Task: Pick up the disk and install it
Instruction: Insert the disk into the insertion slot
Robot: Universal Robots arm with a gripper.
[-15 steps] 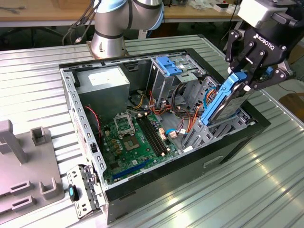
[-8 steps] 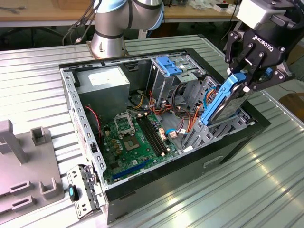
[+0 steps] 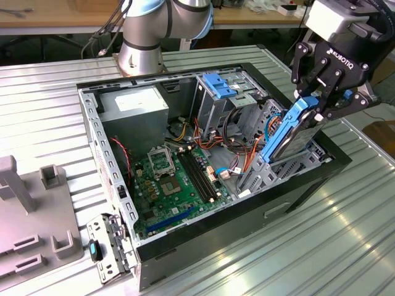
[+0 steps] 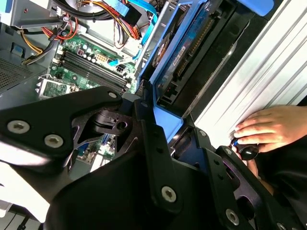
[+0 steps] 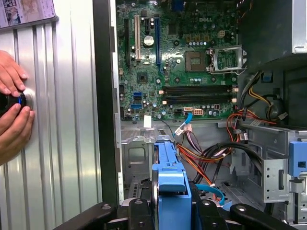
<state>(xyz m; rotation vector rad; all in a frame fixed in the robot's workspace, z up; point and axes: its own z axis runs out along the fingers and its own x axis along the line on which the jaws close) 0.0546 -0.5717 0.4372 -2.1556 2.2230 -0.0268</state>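
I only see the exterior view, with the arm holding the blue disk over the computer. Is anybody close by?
Observer: Yes. In the first wrist view a person's hands rest on the ribbed table beside the computer case.
Operator: Are they holding something?
Observer: A small black round thing sits between them. I cannot tell what it is.
Operator: Is that near the disk?
Observer: Yes. In the second wrist view a hand lies on the table just outside the case wall, beside the disk.
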